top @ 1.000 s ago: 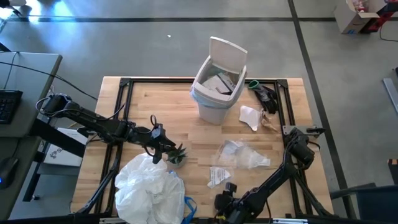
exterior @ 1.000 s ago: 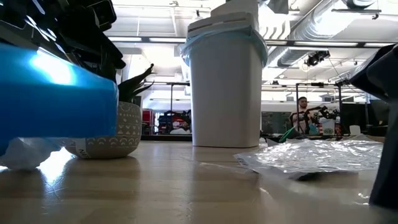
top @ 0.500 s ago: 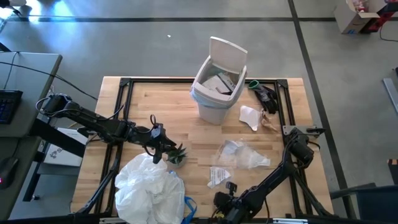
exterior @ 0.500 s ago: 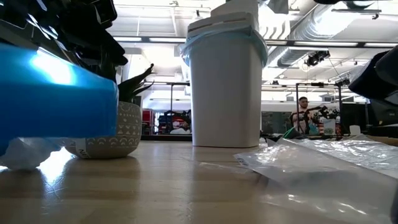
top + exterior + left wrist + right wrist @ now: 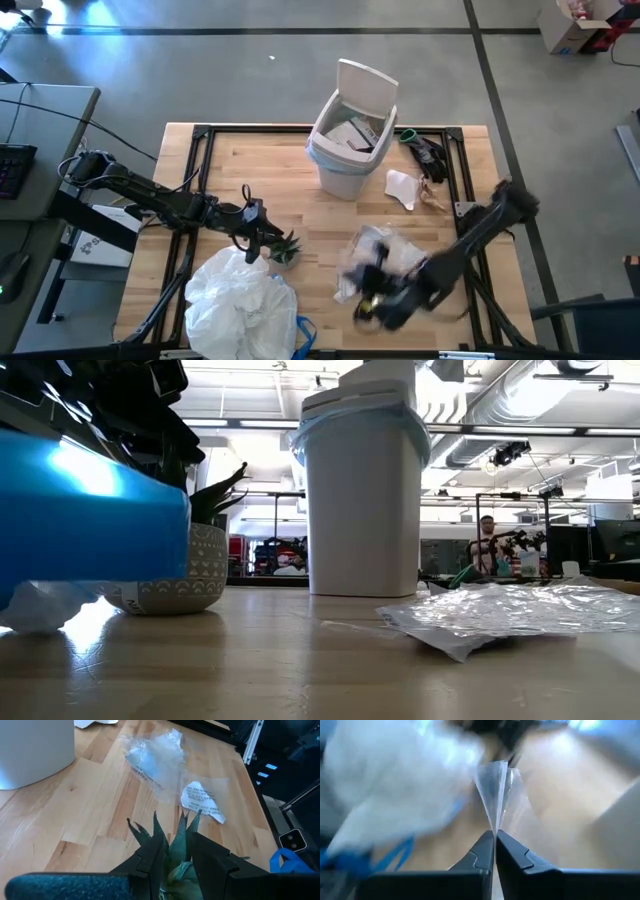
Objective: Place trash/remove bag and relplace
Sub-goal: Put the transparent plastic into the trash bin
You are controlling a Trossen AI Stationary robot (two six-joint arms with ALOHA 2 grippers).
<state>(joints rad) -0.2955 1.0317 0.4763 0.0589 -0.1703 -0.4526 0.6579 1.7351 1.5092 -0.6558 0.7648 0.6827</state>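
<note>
The white bin [image 5: 345,150] stands at the table's far middle, lid swung up, a light-blue bag edge [image 5: 360,422] around its rim and paper inside. Clear plastic wrappers [image 5: 395,250] lie right of centre; the low view shows one [image 5: 500,615] flat on the wood. A white scrap [image 5: 402,187] and a brown piece [image 5: 437,197] lie near the bin. My right gripper [image 5: 372,300], blurred, is shut on a clear wrapper [image 5: 496,790]. My left gripper [image 5: 268,243] is part open at the small potted plant [image 5: 180,575]. My left gripper holds its two fingers part open over the plant's green leaves [image 5: 172,855], coming slanting down from the table's left. The pot stands upright on the table. My right gripper pinches a thin edge of the clear wrapper [image 5: 495,822] between its shut fingertips; the sheet stands up past the fingers.
A big crumpled white plastic bag [image 5: 240,300] with blue ties fills the near left. Dark items [image 5: 425,152] lie by the far right frame rail. Bare wood shows between the bin and the plant.
My right gripper has risen fast from the table's near edge and gone toward the far edge, tipping more level. Its arm has left the low view. The wrapper's near part rose half a second ago.
</note>
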